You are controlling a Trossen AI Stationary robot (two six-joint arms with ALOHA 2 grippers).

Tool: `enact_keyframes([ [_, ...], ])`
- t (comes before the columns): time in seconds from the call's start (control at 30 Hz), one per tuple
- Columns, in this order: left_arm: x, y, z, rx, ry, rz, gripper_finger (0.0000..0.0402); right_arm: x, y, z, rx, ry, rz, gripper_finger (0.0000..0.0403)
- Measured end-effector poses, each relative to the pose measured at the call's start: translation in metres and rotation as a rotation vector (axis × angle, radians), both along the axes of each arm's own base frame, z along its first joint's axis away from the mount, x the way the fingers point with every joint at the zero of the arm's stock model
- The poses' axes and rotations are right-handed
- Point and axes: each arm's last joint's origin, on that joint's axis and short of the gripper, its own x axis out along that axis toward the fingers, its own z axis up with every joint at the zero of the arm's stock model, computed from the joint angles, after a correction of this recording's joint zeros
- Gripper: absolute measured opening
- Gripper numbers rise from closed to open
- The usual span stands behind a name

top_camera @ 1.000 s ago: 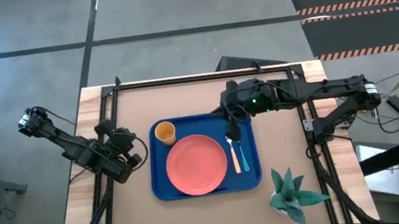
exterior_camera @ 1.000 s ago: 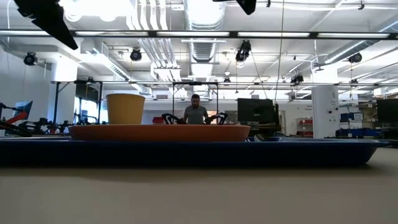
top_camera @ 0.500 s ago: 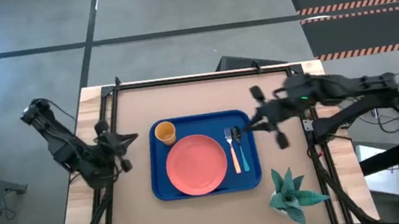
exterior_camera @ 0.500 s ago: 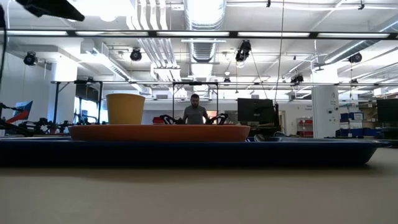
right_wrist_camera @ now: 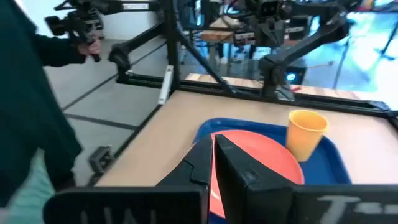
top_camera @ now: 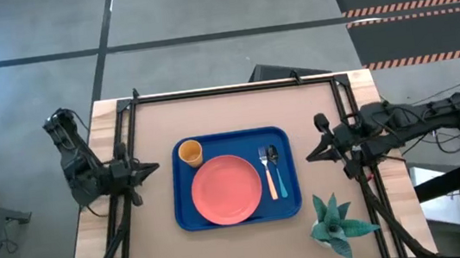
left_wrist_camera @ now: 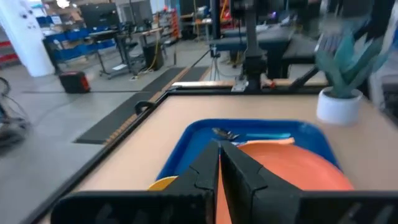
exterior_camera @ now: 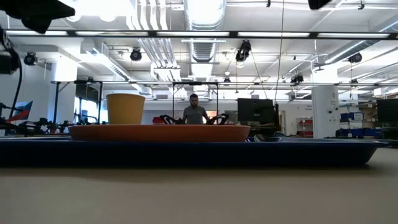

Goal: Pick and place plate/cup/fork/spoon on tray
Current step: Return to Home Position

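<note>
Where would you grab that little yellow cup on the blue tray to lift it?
Grip the cup across its upper wall, coming straight down. It stands upright with its mouth open, in a corner of the tray, and the plate lies close beside it, so a sideways approach looks cramped.

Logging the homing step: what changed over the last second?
The right end effector drew back from above the tray to the table's right edge; the left end effector tucked in by the left edge. Neither holds anything. The tray, plate, cup, fork and spoon stayed put.
</note>
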Motion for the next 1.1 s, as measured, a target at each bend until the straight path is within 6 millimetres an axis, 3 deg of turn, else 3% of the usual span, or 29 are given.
enact_keyframes([
  [0.27,-0.003,0.005,-0.035,-0.093,-0.063,-0.014,0.0,-0.029,-0.008,-0.055,0.048,-0.128,-0.148,0.0009],
  [0.43,-0.002,0.003,-0.054,-0.095,-0.109,-0.022,0.0,-0.04,-0.011,-0.078,0.053,-0.218,-0.183,0.0009],
  [0.67,-0.003,0.004,-0.077,-0.082,-0.188,-0.027,0.0,-0.046,-0.019,-0.118,0.078,-0.223,-0.436,0.0009],
  [0.9,-0.005,0.007,-0.082,-0.075,-0.192,-0.034,0.0,-0.048,-0.018,-0.148,0.103,-0.279,-0.389,0.0009],
  [1.1,-0.006,0.009,-0.083,-0.066,-0.191,-0.034,0.0,-0.051,-0.012,-0.153,0.131,-0.22,-0.192,0.0009],
])
